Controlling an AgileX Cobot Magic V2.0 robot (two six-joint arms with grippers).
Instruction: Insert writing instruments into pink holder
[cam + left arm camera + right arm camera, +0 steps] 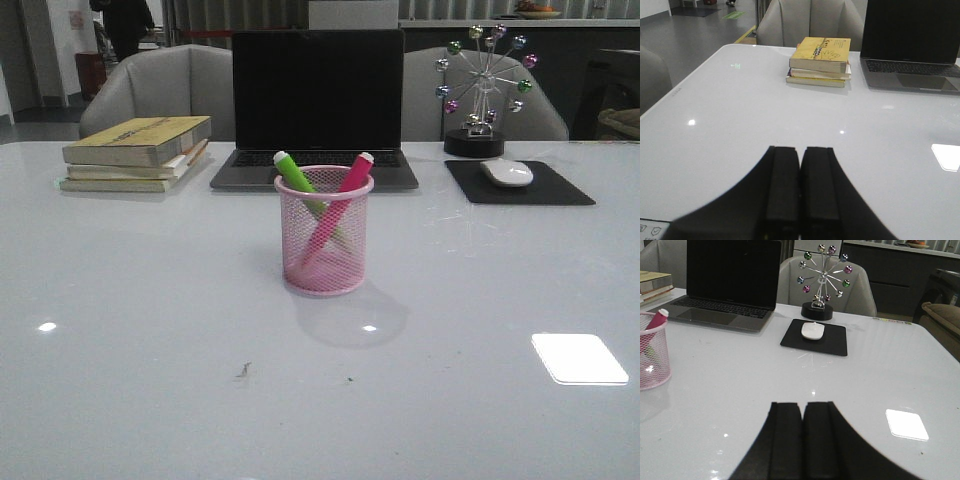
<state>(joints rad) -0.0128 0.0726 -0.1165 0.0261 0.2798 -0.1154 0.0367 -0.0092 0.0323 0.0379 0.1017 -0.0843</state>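
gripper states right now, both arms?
Left gripper: closed, holding nothing.
Right gripper: closed, holding nothing.

This place looks like an office. On the white table (120, 300) stand an open laptop (316, 105), a mouse (507, 172) on a black pad (520, 184), a stack of 3 books (136, 153) and a desk toy (484, 90) with coloured balls. A pink pen cup (323, 245) holds 2 markers. Behind the table there are 2 grey chairs (160, 85), and farther back a grey floor with a person standing.
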